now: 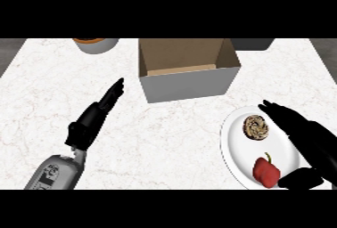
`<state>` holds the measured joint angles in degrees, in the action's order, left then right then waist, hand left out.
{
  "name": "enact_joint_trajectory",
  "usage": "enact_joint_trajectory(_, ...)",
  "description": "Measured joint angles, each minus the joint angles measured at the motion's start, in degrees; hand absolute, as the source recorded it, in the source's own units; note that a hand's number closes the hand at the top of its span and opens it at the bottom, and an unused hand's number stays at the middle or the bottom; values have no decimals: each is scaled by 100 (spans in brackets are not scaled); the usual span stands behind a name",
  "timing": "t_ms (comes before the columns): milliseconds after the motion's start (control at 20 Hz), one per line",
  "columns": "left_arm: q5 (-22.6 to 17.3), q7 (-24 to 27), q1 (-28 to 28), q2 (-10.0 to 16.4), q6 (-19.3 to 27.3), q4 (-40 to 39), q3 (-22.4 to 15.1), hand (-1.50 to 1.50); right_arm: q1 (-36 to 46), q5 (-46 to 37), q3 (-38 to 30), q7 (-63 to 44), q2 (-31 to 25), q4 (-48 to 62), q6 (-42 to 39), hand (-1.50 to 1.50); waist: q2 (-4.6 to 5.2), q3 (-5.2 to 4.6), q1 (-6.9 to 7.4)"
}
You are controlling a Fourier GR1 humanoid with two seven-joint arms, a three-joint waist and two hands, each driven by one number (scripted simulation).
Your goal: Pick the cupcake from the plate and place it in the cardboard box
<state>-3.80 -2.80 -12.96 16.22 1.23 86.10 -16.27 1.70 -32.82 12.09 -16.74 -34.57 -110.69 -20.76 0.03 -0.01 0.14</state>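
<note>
Nearest on the white marbled counter (pixel 164 142), the grey left forearm comes in at the lower left. Its left hand (pixel 92 120) is open, fingers straight and pointing toward the far side, with nothing in it. It lies well apart from the plate and seems to have no part in the task.

At the near right, the right hand (pixel 309 138) lies over the right side of the white plate (pixel 228 138). Its fingers are stretched out toward the far left and its thumb is spread near the plate's near edge, so it is open and grips nothing. A red pepper (pixel 266 172) sits on the near part of the plate, just beside the thumb.

A little farther on the same plate sits the cupcake (pixel 255 127), just left of the right hand's fingers. Whether they touch it cannot be told.

Farther off, left of the plate, the cardboard box (pixel 187 67) stands open at the top with nothing showing inside. At the far edge are a grey bowl (pixel 96 44) on the left and a dark object (pixel 252 43) on the right.

The task looks barely begun: the hand is close, but the grasp, the lift, the carry to the box and the release are all left.
</note>
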Motion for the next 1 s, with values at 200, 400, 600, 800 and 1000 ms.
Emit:
enact_joint_trajectory(200,116,-114,57,-90,-130,118,148,0,7,-230,-189,400,180,312,31,-150,-2,1,-9)
enact_joint_trajectory(400,272,-94,100,-239,-242,102,267,0,113,-597,-208,686,448,606,102,-150,-4,1,-11)
enact_joint_trajectory(600,400,-335,220,-337,-349,451,354,0,102,-866,-256,774,648,626,-17,-150,-6,1,-12)
enact_joint_trajectory(800,489,-211,85,-478,-494,187,524,0,123,-1094,-282,873,827,782,-123,-150,-7,-4,-18)
enact_joint_trajectory(1000,633,-254,166,-625,-535,263,541,0,236,-1250,-340,867,953,918,-359,-150,-10,-8,-15)
